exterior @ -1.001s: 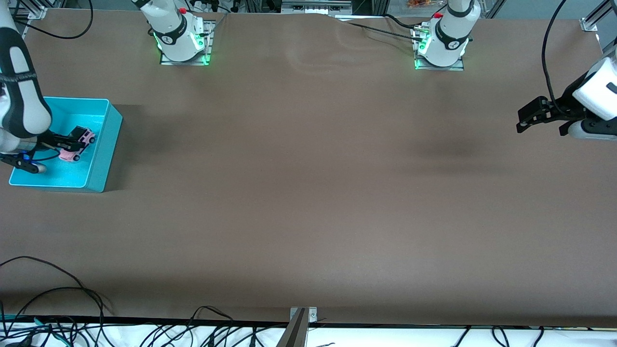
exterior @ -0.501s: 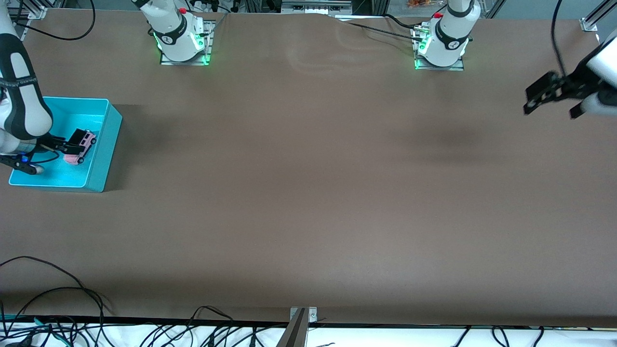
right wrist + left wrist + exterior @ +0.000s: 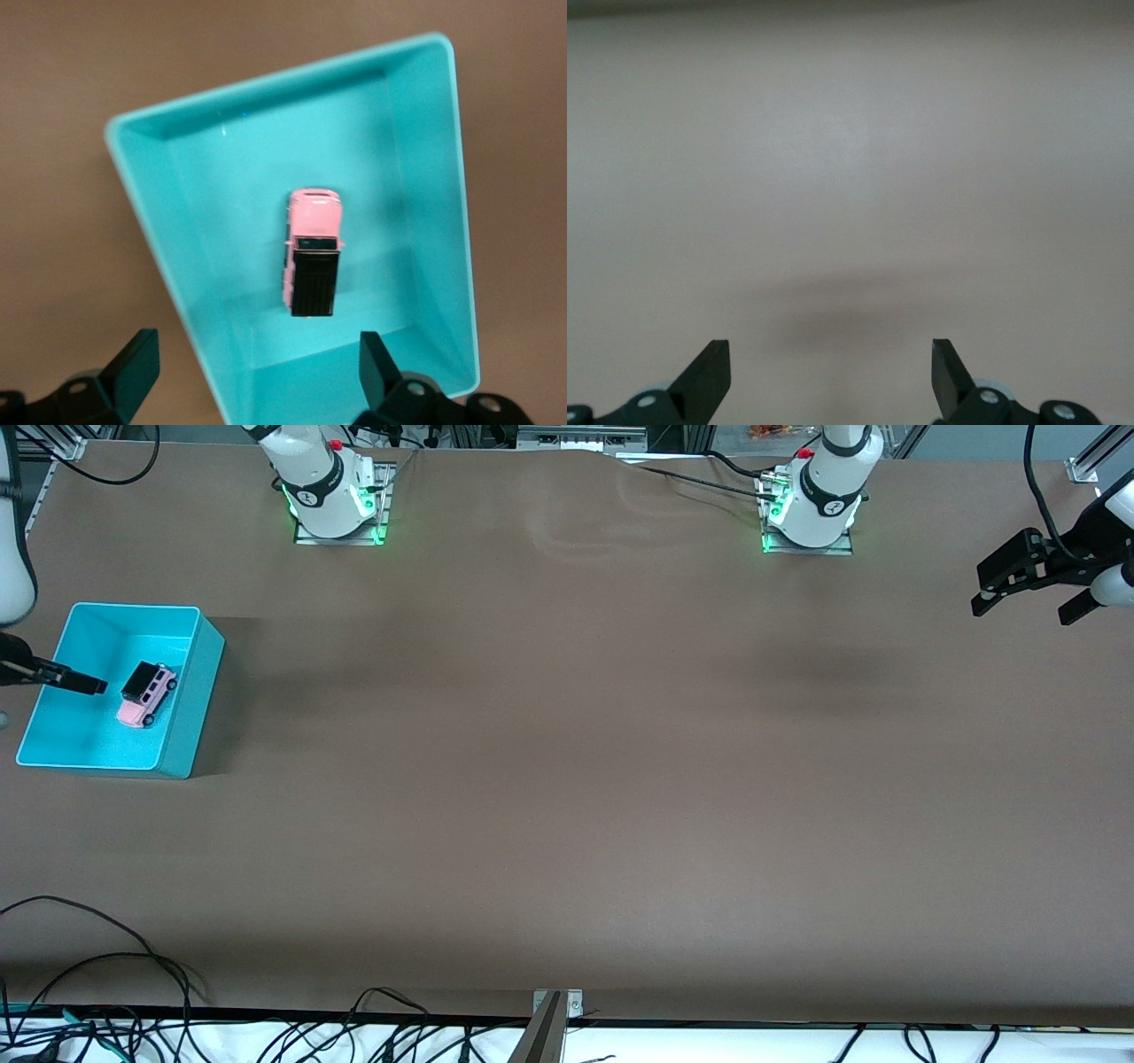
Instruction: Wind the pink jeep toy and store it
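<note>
One pink jeep toy (image 3: 145,693) rests on its wheels inside the turquoise bin (image 3: 189,717) at the table's edge by the right arm's end, so storing looks done. Right end effector (image 3: 252,376) hangs open above it, empty. Left end effector (image 3: 831,376) waits open over bare table (image 3: 567,779).

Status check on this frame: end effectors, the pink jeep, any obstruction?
Right end effector open above turquoise bin. Left end effector open, waiting over bare table at its own end. Pink jeep toy resting in bin, released. Nothing in the way.
</note>
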